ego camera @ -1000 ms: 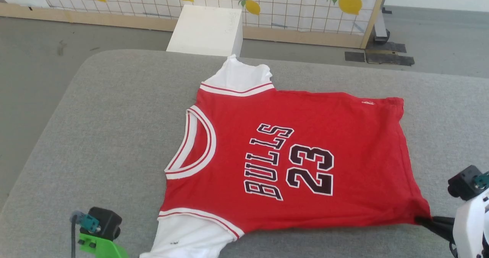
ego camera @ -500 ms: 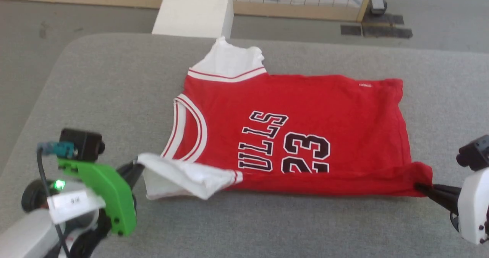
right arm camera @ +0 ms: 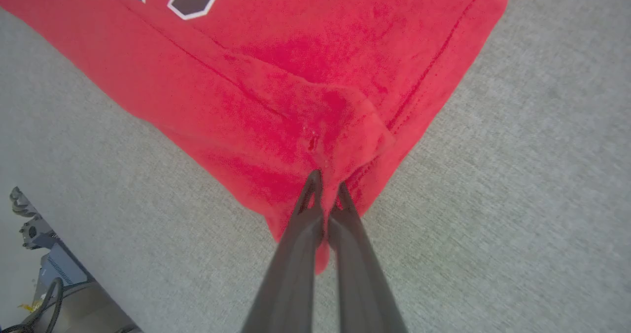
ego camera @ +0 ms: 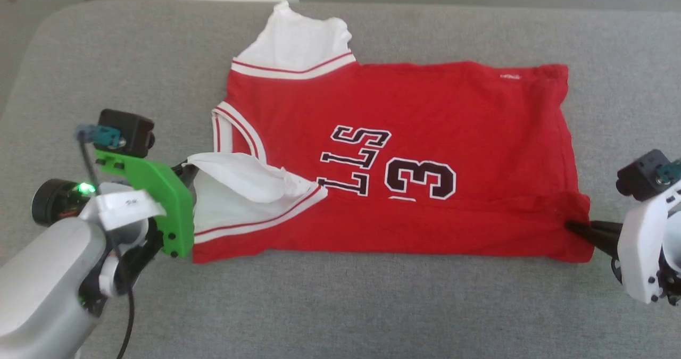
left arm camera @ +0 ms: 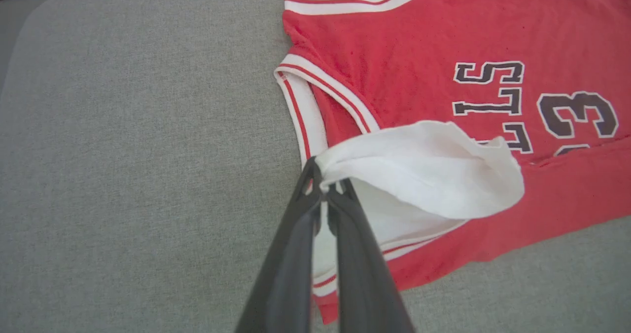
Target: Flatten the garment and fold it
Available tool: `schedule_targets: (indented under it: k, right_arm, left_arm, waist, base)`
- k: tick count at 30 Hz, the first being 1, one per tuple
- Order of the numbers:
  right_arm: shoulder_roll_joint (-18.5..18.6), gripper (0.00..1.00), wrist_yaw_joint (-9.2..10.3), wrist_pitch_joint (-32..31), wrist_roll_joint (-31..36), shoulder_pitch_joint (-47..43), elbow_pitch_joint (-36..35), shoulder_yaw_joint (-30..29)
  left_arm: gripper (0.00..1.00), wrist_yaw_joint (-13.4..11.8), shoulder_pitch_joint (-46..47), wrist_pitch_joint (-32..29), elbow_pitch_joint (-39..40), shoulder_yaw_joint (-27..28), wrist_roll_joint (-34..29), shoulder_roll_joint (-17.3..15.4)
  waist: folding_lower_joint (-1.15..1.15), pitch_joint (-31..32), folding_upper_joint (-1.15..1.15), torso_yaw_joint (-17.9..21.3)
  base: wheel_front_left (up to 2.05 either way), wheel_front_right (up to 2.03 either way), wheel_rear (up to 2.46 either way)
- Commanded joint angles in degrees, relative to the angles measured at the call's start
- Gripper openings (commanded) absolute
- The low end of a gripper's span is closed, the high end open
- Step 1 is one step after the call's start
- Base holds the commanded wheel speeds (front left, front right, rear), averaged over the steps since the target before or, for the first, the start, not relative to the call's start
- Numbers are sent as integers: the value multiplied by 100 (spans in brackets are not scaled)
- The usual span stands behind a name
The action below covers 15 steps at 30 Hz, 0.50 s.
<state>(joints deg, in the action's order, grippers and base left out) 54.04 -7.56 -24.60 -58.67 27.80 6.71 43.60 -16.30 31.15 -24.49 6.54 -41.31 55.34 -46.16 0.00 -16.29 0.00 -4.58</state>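
Clamping one garment (ego camera: 479,109), both closed, left gripper (left arm camera: 325,175) on white sleeve (left arm camera: 424,170), right gripper (right arm camera: 325,181) on hem (right arm camera: 355,121)

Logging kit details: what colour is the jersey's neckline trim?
White with red stripes; the trim shows best in the left wrist view.

Looks like soft red cloth on the garment (ego camera: 452,109), matt and a bit fuzzy up close. Has smoother white cloth inside and flat black-and-white letters (ego camera: 367,159). Underneath, rough grey woven cloth, dull all over the table (ego camera: 372,306), out to its round corners. Smooth dark plastic, slightly shiny, for the fingers of the left gripper (left arm camera: 325,180) and right gripper (right arm camera: 327,182). Shiny green plastic on the left wrist bracket (ego camera: 159,189); glossy white plastic on the right wrist shell (ego camera: 644,252).
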Motion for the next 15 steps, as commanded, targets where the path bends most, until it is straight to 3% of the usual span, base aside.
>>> schedule_targets:
  k: [1,12,13,14,15]
  right_arm:
    - [-63,0,8,-80,99,109,46,-59]
    - [-346,0,8,-566,468,162,275,-372]
    - [-399,44,8,-573,512,161,311,-441]
    - [-474,100,8,-578,525,149,368,-532]
    - [-529,100,8,-592,534,131,390,-584]
  left_arm:
    - [0,69,187,-46,-179,-74,-109,91]
    - [0,284,760,-84,-1438,-408,-369,775]
    - [61,288,797,-64,-1541,-445,-430,804]
    - [100,276,819,-12,-1639,-458,-472,841]
    - [100,266,825,36,-1709,-459,-490,878]
  waist:
    - [0,-217,0,59]
    - [0,-471,0,83]
    - [0,-467,0,83]
    - [0,-446,0,84]
    - [0,-416,0,81]
  base:
    - [0,0,0]
    - [0,0,0]
    - [0,0,0]
    - [0,0,0]
    - [0,0,0]
